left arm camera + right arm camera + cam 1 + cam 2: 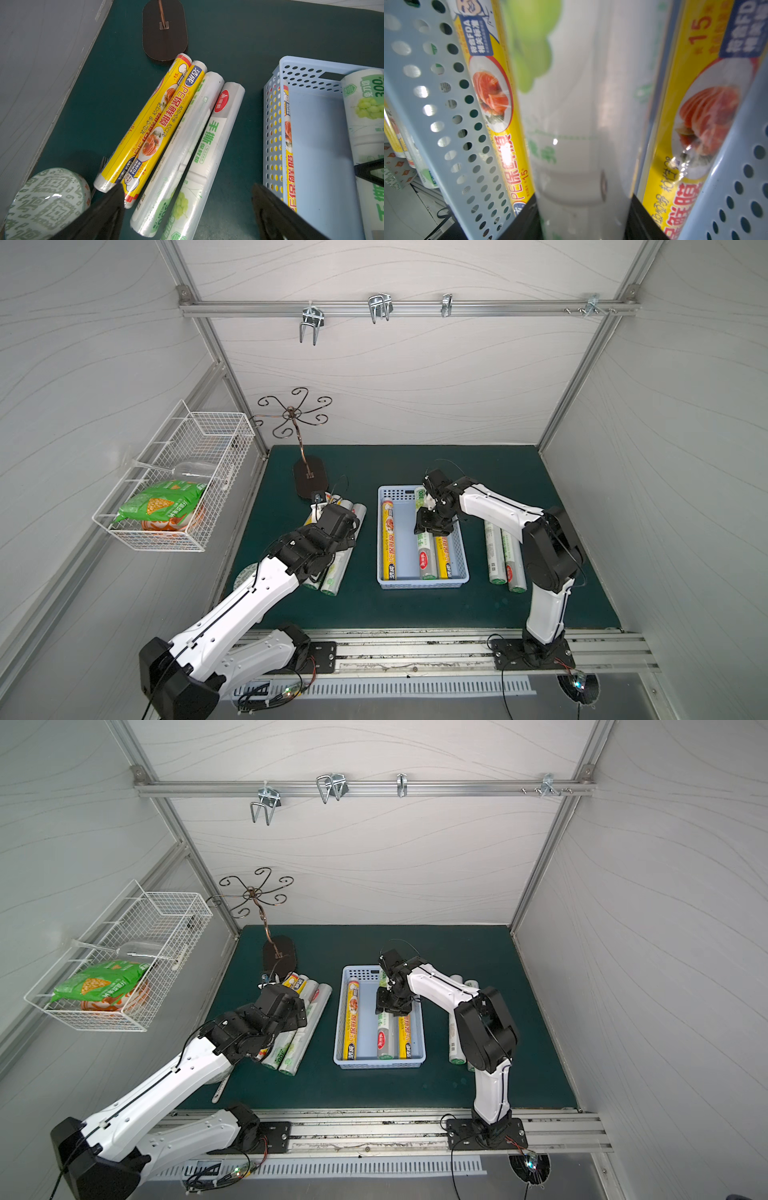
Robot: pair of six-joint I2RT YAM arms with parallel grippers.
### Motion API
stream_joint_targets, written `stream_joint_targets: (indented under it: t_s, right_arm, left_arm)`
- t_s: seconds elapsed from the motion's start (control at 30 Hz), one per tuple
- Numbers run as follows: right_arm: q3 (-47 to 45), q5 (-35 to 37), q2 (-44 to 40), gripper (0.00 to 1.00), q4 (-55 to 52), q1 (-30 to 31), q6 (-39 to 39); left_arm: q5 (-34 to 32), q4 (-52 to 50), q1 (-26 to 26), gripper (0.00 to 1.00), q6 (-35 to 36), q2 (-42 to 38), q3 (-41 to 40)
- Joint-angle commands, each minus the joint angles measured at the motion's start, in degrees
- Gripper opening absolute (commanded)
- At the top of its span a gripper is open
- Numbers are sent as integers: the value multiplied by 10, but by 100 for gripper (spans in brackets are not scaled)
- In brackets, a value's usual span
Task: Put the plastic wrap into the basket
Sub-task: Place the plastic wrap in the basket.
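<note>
Right gripper [432,526] pinches white-green wrap roll [427,558] near mid-length inside pale-blue basket [422,583]. Roll likely light, stiff, slick film: grip centre. Left gripper [188,188] wide open, empty, above four table rolls [182,133].

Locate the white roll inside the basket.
In both top views, the white roll is mid-table in the blue basket, between two yellow rolls, with the right gripper shut on it.
</note>
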Motion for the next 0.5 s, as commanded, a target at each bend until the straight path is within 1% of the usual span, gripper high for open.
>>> stream_joint_targets:
  t_s: [0.0,0.17,0.47]
  right_arm:
    - [1,-6,9,38,18,8,7]
    - [6,-12,26,40,27,10,11]
    - [13,-46,54,43,55,15,17]
  left_arm:
    - [5,23,4,98,-3,1,3]
    - [6,23,3,98,-2,4,3]
    - [6,22,3,98,-2,4,5]
